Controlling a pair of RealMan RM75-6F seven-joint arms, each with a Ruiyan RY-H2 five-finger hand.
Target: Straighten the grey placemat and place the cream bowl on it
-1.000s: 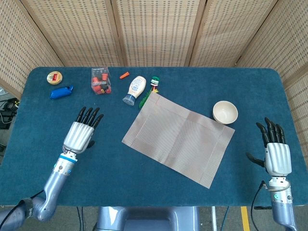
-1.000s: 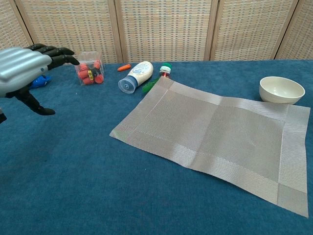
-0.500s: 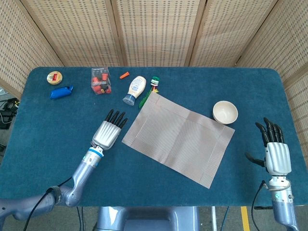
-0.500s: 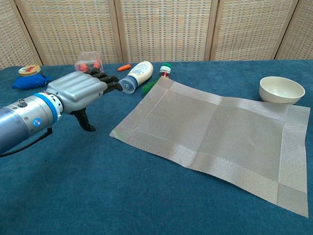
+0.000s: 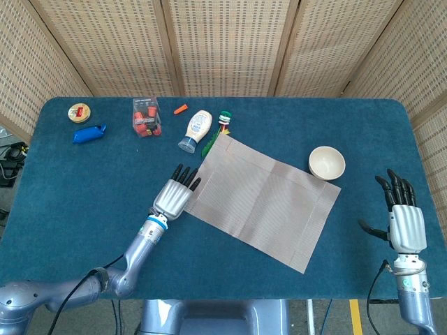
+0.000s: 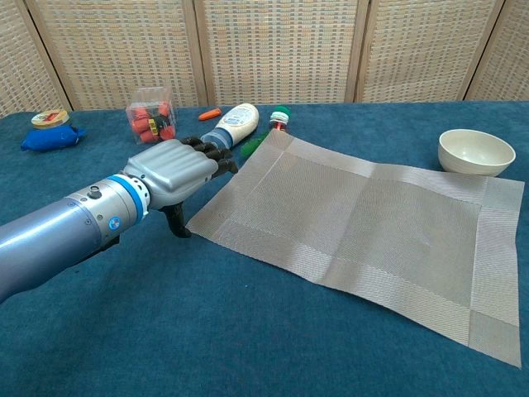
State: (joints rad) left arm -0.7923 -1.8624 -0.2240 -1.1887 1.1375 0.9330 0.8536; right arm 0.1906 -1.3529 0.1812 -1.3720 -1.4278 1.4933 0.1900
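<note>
The grey placemat [image 5: 262, 201] [image 6: 364, 227] lies skewed on the blue table, its long side running diagonally. The cream bowl [image 5: 327, 162] [image 6: 476, 151] stands upright on the cloth at the mat's far right corner, just off it. My left hand [image 5: 177, 195] [image 6: 175, 172] is open, palm down, at the mat's left corner, its fingertips reaching the mat's edge; whether they touch it I cannot tell. My right hand [image 5: 403, 217] is open, fingers straight, near the table's right front edge, well away from the bowl; the chest view does not show it.
Along the back lie a white squeeze bottle [image 5: 195, 129] [image 6: 229, 128], a green-capped item [image 5: 223, 123], a clear box of red pieces [image 5: 145, 116] [image 6: 151, 114], a small orange piece [image 5: 181, 108], a blue object [image 5: 89, 132] and a round tin [image 5: 79, 112].
My left hand has travelled right across the table from the left side to the placemat's left corner. The right hand, mat and bowl have stayed put.
</note>
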